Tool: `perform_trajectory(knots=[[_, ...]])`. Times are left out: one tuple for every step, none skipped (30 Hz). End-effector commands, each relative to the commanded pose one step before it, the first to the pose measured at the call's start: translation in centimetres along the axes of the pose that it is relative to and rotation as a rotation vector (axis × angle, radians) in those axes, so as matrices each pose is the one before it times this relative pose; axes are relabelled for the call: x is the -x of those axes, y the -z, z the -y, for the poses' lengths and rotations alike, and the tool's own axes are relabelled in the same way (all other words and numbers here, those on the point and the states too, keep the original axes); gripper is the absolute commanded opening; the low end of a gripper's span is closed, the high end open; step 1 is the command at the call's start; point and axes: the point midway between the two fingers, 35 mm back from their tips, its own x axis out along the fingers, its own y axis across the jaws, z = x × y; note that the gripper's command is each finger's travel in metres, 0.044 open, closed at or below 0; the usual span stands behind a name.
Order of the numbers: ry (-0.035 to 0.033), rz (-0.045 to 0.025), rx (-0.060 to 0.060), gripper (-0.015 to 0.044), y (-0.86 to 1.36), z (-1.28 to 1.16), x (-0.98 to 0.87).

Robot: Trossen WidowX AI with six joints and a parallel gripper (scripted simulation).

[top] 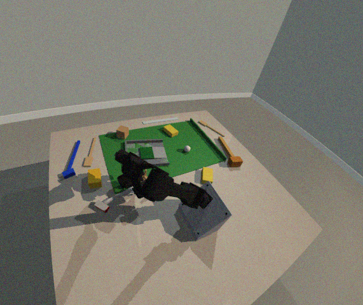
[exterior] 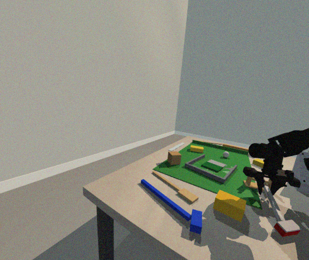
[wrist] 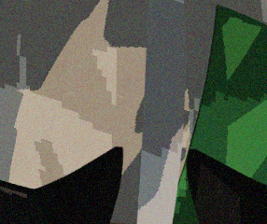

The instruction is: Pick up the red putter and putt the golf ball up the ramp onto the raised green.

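The red putter [top: 102,206] [exterior: 287,226] [wrist: 159,201] has a pale-topped head with red sides and a light grey shaft. Its head is low over the near table, and its shaft runs up between the fingers. My gripper [exterior: 267,191] [wrist: 155,156] is partly open around the shaft, with narrow gaps visible on both sides in the wrist view. The arm hides the fingertips in the top view. The white golf ball [top: 187,149] [exterior: 225,154] lies on the green mat [top: 181,167] [exterior: 176,169]. The raised green [top: 147,152] [exterior: 211,166] stands beside the grey ramp [top: 160,152], inside low grey walls.
A wooden rest [exterior: 250,184] is beside the gripper. A yellow block [top: 95,178] [exterior: 229,205] and blue putter [top: 73,155] [exterior: 165,200] lie left of the arm in the top view. A brown cube [top: 122,132] [exterior: 174,158] and another yellow block [top: 170,130] are on the mat.
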Motion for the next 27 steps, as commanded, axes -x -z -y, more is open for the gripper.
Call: perform_trajectory(knots=[[0.00093,0.00061,0.0014,0.0046,-0.047,0.022,0.043],[0.0,0.0,0.0,0.002,0.0,0.0,0.0],[0.0,0.0,0.0,0.0013,0.0,0.0,0.0],[0.0,0.0,0.0,0.0007,0.0,0.0,0.0],[0.0,0.0,0.0,0.0,0.0,0.0,0.0],[0.0,0.0,0.0,0.0,0.0,0.0,0.0],[0.0,0.0,0.0,0.0,0.0,0.0,0.0],[-0.00013,-0.00052,0.0001,0.0,0.003,0.019,0.08],[-0.00025,-0.00097,0.0002,0.0,0.005,0.035,0.152],[-0.00037,-0.00138,0.0003,0.0,0.007,0.05,0.227],[-0.00049,-0.00174,0.0004,0.0,0.007,0.063,0.306],[-0.00061,-0.00203,0.0004,0.0,0.005,0.072,0.389],[-0.0007,-0.00217,0.0004,0.0,0.001,0.076,0.467],[-0.00072,-0.00203,0.0003,0.0,-0.006,0.069,0.508],[-0.00068,-0.00174,0.0002,0.0,-0.013,0.056,0.518],[-0.00061,-0.00142,0.0001,0.0,-0.021,0.043,0.522],[-0.00054,-0.0011,0.0001,0.0,-0.029,0.03,0.526],[-0.00045,-0.00079,0.0,0.0,-0.037,0.017,0.529],[-0.00036,-0.00048,-0.0001,0.0,-0.046,0.005,0.531],[-0.00025,-0.00017,-0.0002,0.0,-0.055,-0.008,0.533],[-0.00013,0.00013,-0.0003,0.0,-0.064,-0.02,0.535],[0.0,0.00042,-0.0003,0.0,-0.073,-0.032,0.536],[0.00013,0.00072,-0.0004,0.0,-0.083,-0.044,0.536],[0.00028,0.00101,-0.0005,0.0,-0.093,-0.055,0.536],[0.00044,0.00129,-0.0005,0.0,-0.103,-0.066,0.536],[0.00061,0.00157,-0.0006,0.0,-0.114,-0.077,0.535],[0.00079,0.00184,-0.0006,0.0,-0.125,-0.088,0.534]])
